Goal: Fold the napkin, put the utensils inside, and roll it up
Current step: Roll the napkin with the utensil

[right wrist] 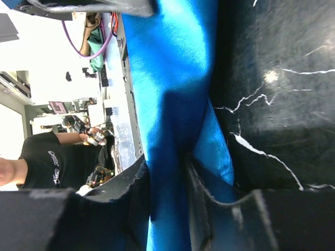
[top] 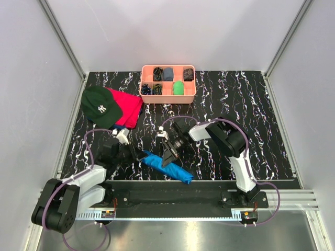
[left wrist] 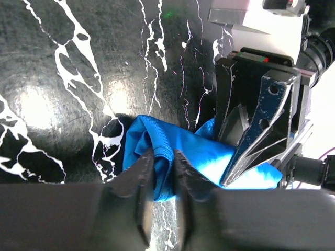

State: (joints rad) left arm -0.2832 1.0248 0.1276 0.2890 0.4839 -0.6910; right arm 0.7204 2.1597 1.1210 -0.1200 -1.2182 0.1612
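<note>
Black, white-veined surface [top: 251,120], closed in by pale grey walls, carries everything. Close to its front edge lies the napkin [top: 168,167], a bright blue cloth gathered into a long, wrinkled bundle that runs slantwise from upper left to lower right in the overhead view. The left pincer [top: 137,155] is clamped on a fold at the bundle's left end, its two dark fingers drawn close with blue cloth squeezed between them. The right pincer [top: 168,157] meets the bundle near its middle from the far side and is likewise clamped on the napkin, cloth filling the narrow gap between its fingers. Further back on the left, a dark green cap [top: 99,106] with a white logo lies partly over a red cloth [top: 132,107]. Near the far edge sits a pink tray [top: 168,98] whose compartments hold small dark items, a grey-blue one and a green one.
</note>
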